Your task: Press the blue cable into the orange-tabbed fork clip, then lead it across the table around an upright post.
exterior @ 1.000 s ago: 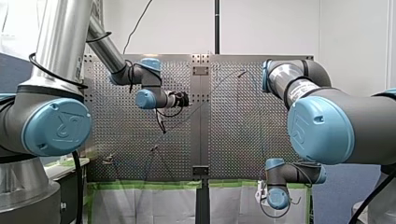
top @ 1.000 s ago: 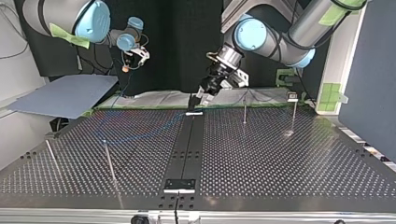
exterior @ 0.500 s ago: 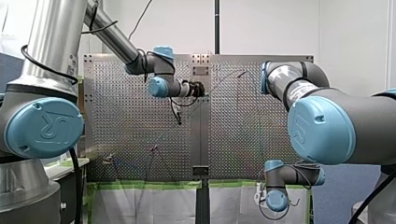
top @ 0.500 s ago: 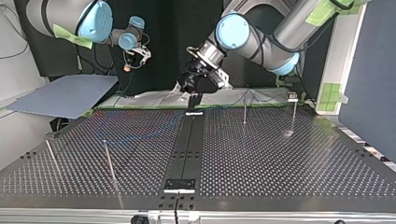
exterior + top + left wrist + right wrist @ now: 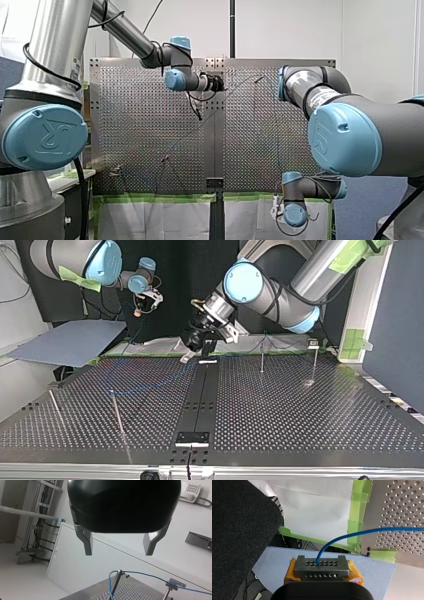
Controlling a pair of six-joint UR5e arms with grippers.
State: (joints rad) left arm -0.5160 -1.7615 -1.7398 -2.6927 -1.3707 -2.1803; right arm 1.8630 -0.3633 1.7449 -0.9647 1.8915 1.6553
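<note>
High over the table's (image 5: 300, 405) far edge, my left gripper (image 5: 118, 553) hangs with its jaws wide apart, holding nothing. Ahead of it, the blue cable (image 5: 142, 574) bends around a post (image 5: 115, 582) at the table's corner. Off the table, my right gripper (image 5: 322, 571) has its yellow pads (image 5: 355, 573) on either side of a grey block that the cable comes out of.

The only legible marking is the embossed UR logo, seen in the front view on the blue cap on my left arm (image 5: 44, 137) and the blue cap on my right arm (image 5: 340, 137). The keypad of the wall telephone (image 5: 192, 491) is too small to read.
</note>
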